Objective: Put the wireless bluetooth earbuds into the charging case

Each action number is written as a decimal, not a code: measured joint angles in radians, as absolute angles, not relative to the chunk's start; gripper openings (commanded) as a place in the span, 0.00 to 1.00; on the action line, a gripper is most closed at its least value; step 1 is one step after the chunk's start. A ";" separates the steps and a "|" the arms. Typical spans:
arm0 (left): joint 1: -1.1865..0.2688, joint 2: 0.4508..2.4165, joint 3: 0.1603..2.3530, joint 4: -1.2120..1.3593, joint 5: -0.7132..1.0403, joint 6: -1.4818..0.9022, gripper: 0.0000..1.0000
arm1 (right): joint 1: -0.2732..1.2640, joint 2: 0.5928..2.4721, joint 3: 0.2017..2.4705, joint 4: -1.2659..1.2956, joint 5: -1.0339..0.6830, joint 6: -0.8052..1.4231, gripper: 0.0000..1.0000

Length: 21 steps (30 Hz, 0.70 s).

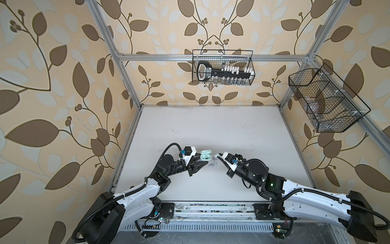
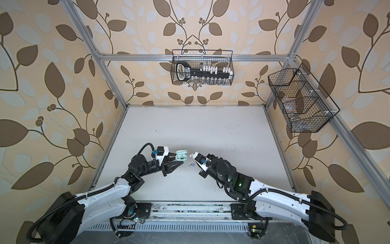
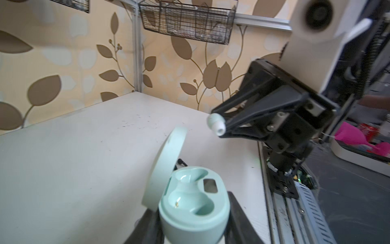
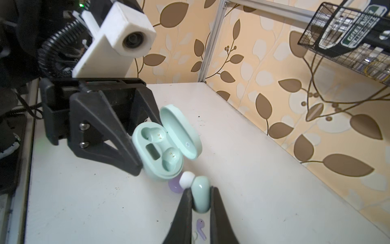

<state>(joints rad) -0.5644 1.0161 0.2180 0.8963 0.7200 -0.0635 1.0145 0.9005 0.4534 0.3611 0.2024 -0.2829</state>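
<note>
The mint charging case (image 3: pixel 194 207) has its lid (image 3: pixel 166 164) hinged open and both sockets empty. My left gripper (image 3: pixel 193 221) is shut on the case's body and holds it tilted above the table; both top views show the case (image 1: pixel 205 156) (image 2: pixel 181 156) there. My right gripper (image 4: pixel 201 198) is shut on a pale mint earbud (image 4: pixel 200 192) with a white tip, held close beside the case's open face (image 4: pixel 160 147). In the left wrist view that earbud (image 3: pixel 215 124) hangs to the right of the lid. Two lavender earbuds (image 4: pixel 201 229) (image 4: pixel 174 186) lie on the table beneath.
A wire basket (image 1: pixel 221 50) with a black tool hangs on the back wall, and another wire basket (image 1: pixel 329 101) on the right wall. The arms' base rail (image 1: pixel 211 208) runs along the white table's front edge.
</note>
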 measured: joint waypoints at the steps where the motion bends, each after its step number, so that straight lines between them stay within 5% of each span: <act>1: -0.565 1.029 0.224 0.905 0.749 -0.062 0.00 | 0.998 0.903 0.454 0.364 0.171 -0.306 0.00; 8: -0.572 1.110 0.279 0.920 0.887 -0.070 0.00 | 1.003 0.853 0.400 0.457 0.027 -0.476 0.00; 21: -0.591 1.176 0.326 0.948 1.037 -0.093 0.00 | 1.122 0.767 0.239 0.594 0.033 -0.741 0.00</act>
